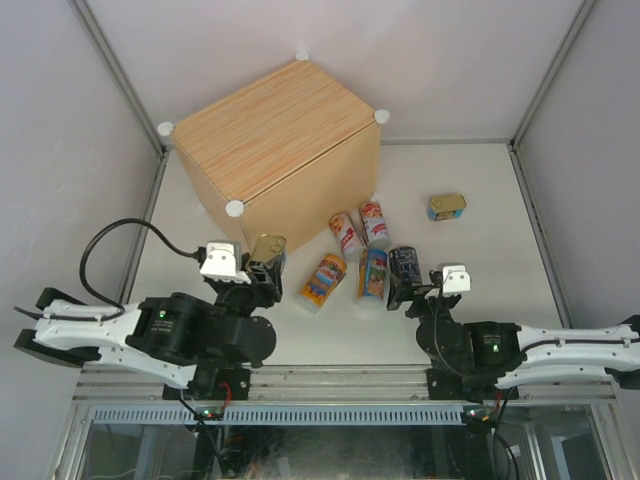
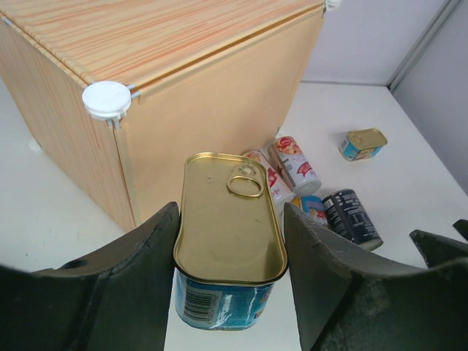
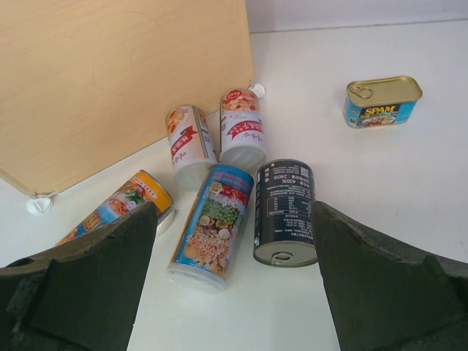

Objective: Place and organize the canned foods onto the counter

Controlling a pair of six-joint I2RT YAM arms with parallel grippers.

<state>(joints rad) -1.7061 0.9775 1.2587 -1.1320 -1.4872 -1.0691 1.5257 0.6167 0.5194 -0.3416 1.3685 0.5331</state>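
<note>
My left gripper [image 1: 262, 262] [image 2: 230, 212] is shut on a flat gold-topped, blue-sided tin [image 2: 228, 219] [image 1: 267, 247], held level off the table just before the near corner of the counter [image 1: 270, 140] [image 2: 146, 44]. The counter is a light-wood box with white knobs. My right gripper [image 1: 425, 295] [image 3: 234, 212] hangs open over the lying cans, holding nothing. Below it lie a dark can [image 3: 285, 212] [image 1: 405, 270] and a blue can [image 3: 214, 223] [image 1: 373, 273]. An orange can [image 3: 121, 205] [image 1: 323, 280] and two red-white cans [image 3: 190, 142] [image 3: 241, 128] lie beside them. A second tin [image 3: 382, 101] [image 1: 447, 207] sits apart at the right.
White walls with metal corner posts [image 1: 545, 75] close in the table on three sides. The counter's white corner knob [image 2: 107, 99] stands left of and above the held tin. A small white foot [image 3: 36, 205] shows under the counter's edge.
</note>
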